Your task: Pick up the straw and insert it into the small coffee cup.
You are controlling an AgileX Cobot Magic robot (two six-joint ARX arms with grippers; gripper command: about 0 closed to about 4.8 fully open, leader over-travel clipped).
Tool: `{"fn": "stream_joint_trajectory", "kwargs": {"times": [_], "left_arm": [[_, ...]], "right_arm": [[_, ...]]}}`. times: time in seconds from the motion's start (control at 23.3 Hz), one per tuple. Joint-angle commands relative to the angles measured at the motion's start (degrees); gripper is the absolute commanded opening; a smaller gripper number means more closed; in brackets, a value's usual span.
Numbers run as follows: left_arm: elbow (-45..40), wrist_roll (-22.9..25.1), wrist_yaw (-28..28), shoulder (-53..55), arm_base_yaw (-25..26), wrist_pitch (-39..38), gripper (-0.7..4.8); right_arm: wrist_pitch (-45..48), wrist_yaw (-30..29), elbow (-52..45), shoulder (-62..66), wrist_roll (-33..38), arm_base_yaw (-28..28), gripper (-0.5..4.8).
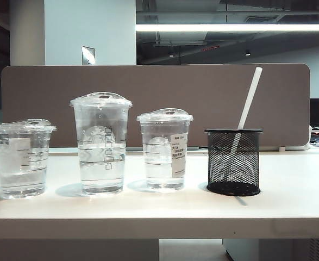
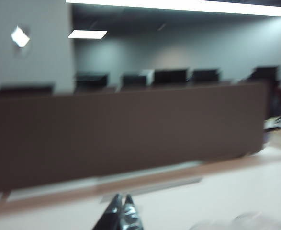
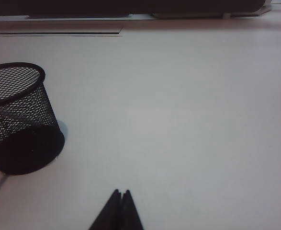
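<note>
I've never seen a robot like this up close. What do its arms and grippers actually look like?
Little of them shows. The exterior view has no arm in it. Each wrist view shows only fingertips: the left gripper and the right gripper each end in two slim, dark, pointed fingers forming a narrow wedge. No cables or markings are visible.

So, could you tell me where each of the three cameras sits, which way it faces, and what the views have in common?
Exterior view: low at the table's front edge, facing the small coffee cup, two taller cups, the straw leaning in the black mesh holder, and the brown divider; no robot parts show.
Left wrist view: on the left arm, aimed level at the divider; the shut left gripper shows, blurred.
Right wrist view: on the right arm, looking down at the table and holder; the shut right gripper shows.
Shared: holder, divider.
</note>
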Motion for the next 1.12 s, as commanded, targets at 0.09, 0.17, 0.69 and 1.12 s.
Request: {"fn": "stream_joint_trajectory", "kwargs": {"times": [0.09,0.17,0.69,1.12], "left_arm": [[18.0,0.0,10.3,0.0,0.0,-17.9,-0.05],[28.7,0.0,10.9,0.0,0.0,-30.8,-0.05],[58.2,0.0,14.9,-0.1,0.1,-87.8,-0.05],[58.1,1.4,4.2,-0.5,0.0,-87.8,-0.05]], "right_arm": [[0.6,0.0,-0.3,-0.1,0.0,0.0,0.0],[0.6,0.0,-0.3,-0.1,0.0,0.0,0.0],[0.6,0.0,-0.3,-0.1,0.0,0.0,0.0],[0.6,0.1,-0.3,-0.1,0.0,0.0,0.0]]}}
